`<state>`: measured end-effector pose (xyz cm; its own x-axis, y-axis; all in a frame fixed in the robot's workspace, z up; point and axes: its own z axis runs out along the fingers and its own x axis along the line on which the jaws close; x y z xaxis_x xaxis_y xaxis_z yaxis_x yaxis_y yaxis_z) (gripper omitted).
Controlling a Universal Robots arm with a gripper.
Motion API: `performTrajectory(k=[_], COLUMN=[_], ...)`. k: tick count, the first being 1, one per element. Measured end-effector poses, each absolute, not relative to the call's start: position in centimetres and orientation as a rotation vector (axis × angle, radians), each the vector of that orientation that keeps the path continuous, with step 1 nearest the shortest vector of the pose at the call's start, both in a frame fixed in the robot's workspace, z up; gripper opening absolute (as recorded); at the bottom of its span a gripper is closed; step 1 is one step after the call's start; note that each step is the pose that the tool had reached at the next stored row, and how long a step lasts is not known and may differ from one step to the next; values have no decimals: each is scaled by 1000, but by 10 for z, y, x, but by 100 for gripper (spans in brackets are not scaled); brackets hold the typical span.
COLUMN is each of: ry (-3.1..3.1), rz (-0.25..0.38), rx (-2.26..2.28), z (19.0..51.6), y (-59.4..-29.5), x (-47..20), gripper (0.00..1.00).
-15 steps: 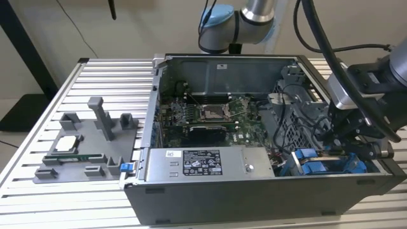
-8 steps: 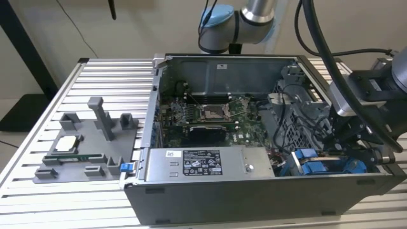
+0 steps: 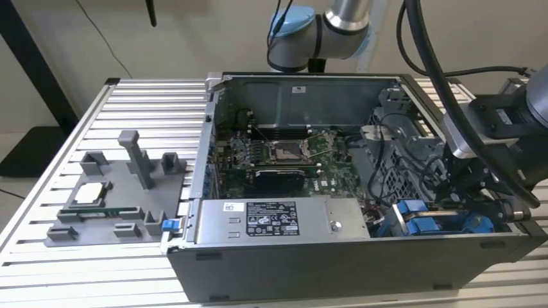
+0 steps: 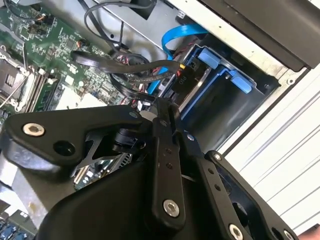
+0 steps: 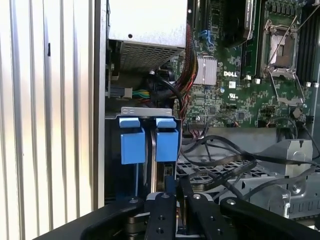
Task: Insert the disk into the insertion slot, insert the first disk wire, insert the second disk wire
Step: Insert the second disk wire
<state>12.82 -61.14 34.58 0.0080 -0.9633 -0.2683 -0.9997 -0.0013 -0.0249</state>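
at the drive bay: gripper (image 5: 175, 197) low over the blue carriers, fingers pressed together, black disk-wire plug held at the tips.
disk (image 5: 156, 172): seated on edge in the insertion slot (image 5: 112, 165), blue tabs up.
wires: black disk wire (image 4: 125, 65) held beside the bay; whether plugged, cannot tell.
step: likely 1st wire.
next need: judged, align plug squarely with port.

My exterior view looks down from above and in front on the open computer case (image 3: 342, 186) and ribbed table (image 3: 128, 115). Both wrist views sit close inside the case, looking past the gripper (image 5: 182, 200) and sharing the blue carriers (image 5: 149, 140) and motherboard (image 4: 45, 65).
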Motion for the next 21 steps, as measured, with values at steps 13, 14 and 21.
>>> performTrajectory(k=[13,14,21], ry=[2046,2046,2046], rz=[227,226,222], rx=[-2063,-2062,-2060], z=[343,342,341], y=[-611,-611,-611], x=[128,128,128], gripper=[0,0,0])
